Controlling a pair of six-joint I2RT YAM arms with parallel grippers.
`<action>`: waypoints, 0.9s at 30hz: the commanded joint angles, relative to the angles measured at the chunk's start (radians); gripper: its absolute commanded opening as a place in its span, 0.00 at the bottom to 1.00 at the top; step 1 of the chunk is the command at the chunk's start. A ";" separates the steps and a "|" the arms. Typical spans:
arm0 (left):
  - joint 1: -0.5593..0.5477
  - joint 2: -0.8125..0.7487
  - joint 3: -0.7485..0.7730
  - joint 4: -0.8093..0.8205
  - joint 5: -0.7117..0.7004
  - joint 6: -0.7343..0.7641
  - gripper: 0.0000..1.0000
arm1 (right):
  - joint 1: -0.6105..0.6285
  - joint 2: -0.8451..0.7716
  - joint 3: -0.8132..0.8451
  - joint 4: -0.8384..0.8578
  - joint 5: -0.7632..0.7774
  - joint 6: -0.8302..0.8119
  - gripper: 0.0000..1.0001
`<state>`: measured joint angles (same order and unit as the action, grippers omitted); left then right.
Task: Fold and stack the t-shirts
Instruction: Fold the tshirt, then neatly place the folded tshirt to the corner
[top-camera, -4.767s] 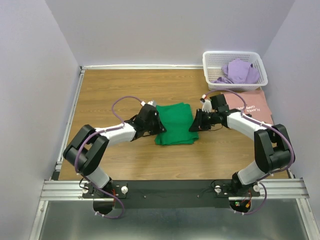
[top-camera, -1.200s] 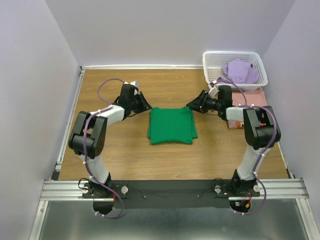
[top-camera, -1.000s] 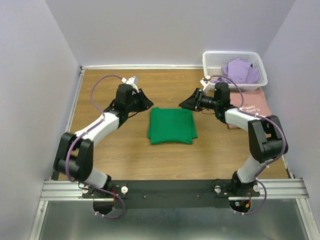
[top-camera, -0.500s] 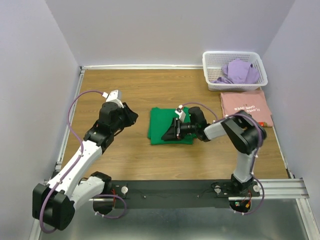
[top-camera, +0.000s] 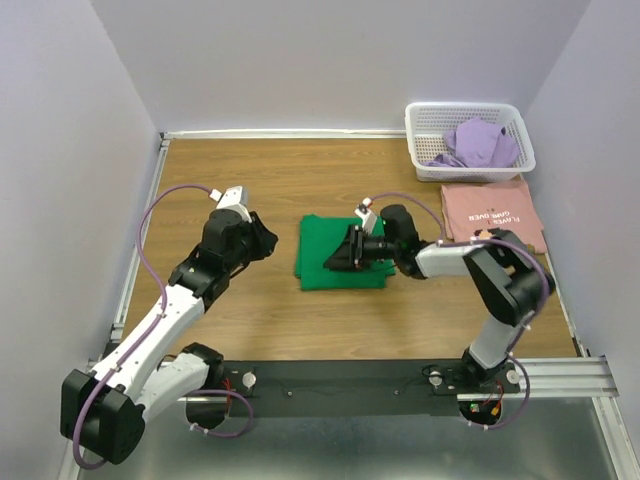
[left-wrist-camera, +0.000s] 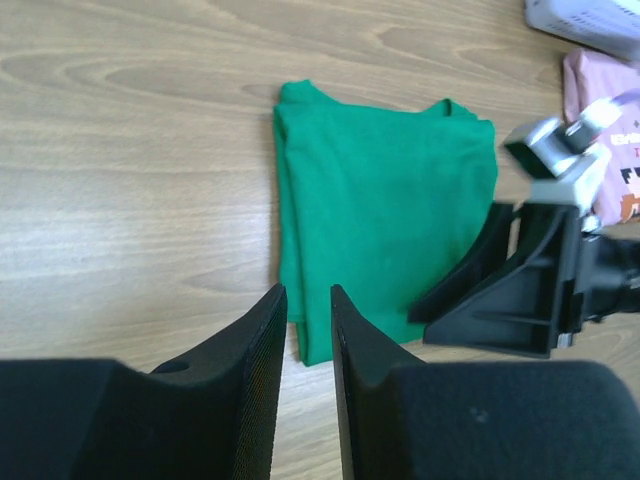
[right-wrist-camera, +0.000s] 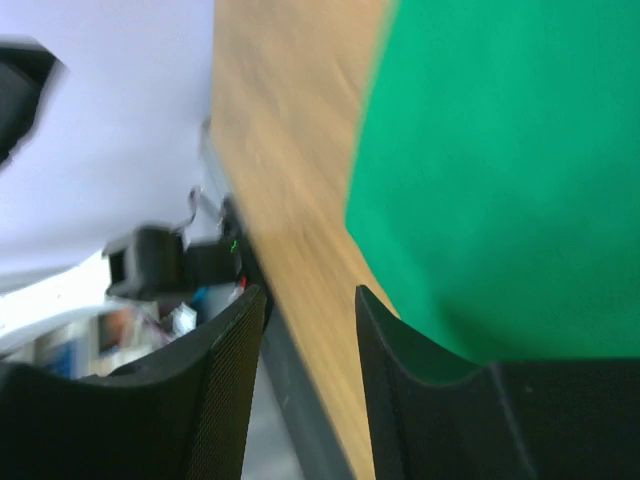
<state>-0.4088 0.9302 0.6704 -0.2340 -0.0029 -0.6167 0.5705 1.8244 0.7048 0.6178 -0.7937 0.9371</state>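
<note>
Shirts: your right gripper (top-camera: 338, 256), jaws narrowly parted, empty, sits mid-frame over folded green t-shirt (top-camera: 330, 252); left gripper (top-camera: 262, 236), jaws nearly closed, empty, left of it.

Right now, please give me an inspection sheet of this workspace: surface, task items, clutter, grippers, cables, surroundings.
Surface: brown wooden tabletop, flat, bare wood visible around the shirts.
Job's things: bright green folded cotton t-shirt at centre; dusty pink folded t-shirt with printed text at right; lavender-purple crumpled t-shirt inside the basket.
Clutter: white plastic lattice basket at the far right corner; nothing else seen.
Grippers: left gripper beside the green shirt's left edge, fingers narrowly apart, empty; right gripper over the green shirt, fingers apart, nothing between them.
Cables: purple cable looping along the left arm; another on the right arm.
Surroundings: pale lilac walls on three sides.
</note>
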 joint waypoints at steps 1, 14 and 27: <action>-0.027 0.009 0.052 -0.004 -0.057 0.043 0.33 | -0.001 -0.169 0.177 -0.541 0.270 -0.318 0.53; -0.282 0.108 0.141 0.016 -0.170 0.164 0.42 | -0.276 -0.442 0.214 -1.027 0.654 -0.462 0.90; -0.715 0.643 0.514 0.027 -0.344 0.442 0.43 | -0.462 -0.519 0.177 -1.098 0.651 -0.491 1.00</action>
<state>-1.0645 1.4689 1.1255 -0.2146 -0.2668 -0.2859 0.1364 1.3231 0.9100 -0.4324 -0.1581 0.4503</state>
